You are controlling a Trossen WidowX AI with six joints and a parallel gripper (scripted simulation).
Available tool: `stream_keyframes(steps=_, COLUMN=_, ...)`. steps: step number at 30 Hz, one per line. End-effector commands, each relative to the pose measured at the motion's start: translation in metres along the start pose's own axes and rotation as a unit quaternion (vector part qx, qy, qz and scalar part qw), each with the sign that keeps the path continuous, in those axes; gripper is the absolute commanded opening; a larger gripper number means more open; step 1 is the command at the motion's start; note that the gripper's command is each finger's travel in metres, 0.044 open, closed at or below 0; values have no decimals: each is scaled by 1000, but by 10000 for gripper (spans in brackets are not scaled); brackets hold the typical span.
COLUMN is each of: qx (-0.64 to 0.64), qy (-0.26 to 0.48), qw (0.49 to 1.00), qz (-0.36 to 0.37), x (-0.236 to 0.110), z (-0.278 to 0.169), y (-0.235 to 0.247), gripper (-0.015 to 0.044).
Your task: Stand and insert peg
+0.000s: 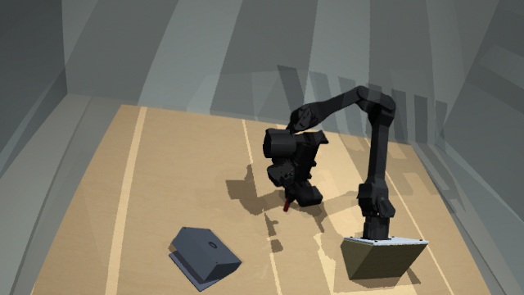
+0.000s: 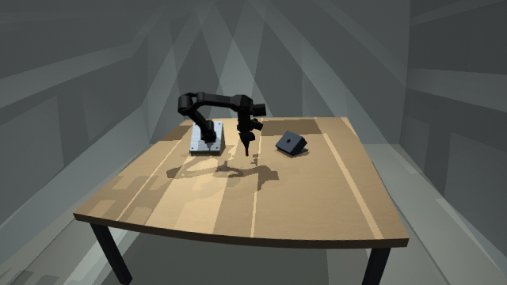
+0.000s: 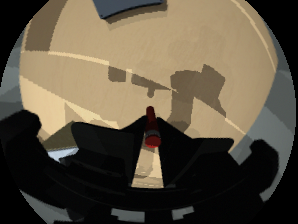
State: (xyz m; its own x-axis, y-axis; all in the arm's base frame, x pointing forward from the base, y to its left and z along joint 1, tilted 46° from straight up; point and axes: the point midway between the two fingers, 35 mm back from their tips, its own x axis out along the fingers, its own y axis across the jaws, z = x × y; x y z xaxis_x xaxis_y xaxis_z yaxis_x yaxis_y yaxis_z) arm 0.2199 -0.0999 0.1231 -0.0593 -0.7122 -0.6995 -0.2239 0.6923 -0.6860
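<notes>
Nearly closed with fingers [image 1: 291, 193] [image 2: 245, 144], firmly held red peg [image 1: 286, 205] [image 2: 246, 152] [image 3: 150, 118]. Showed pale band [image 3: 152, 133] only in wrist view; from above, showed also hole [image 1: 212, 245] [image 2: 288, 141] in panel [image 1: 194, 247] [image 2: 297, 146] [image 3: 131, 7], toward eight o'clock.

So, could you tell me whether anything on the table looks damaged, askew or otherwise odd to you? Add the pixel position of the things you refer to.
Nothing stands out. The claw [image 1: 288, 198] [image 2: 246, 148] [image 3: 150, 119] is closed on the red peg [image 1: 286, 206] [image 2: 246, 153] [image 3: 151, 118], and the dark block [image 1: 201, 256] [image 2: 294, 143] [image 3: 131, 7] leans, but its sloped face is meant to; I see no visible damage on either.
</notes>
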Motion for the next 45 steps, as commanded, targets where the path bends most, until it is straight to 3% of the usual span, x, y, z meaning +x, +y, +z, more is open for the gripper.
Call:
stream_keyframes(steps=1, qx=1, qy=1, qw=1000, qz=2, x=-12, z=1, y=1, gripper=0)
stream_keyframes(steps=8, qx=0, qy=2, qw=1000, qz=-2, x=-34, z=1, y=0, gripper=0)
stream_keyframes(steps=45, qx=-77, qy=-127, qw=987, qz=55, x=-40, z=68, y=28, gripper=0)
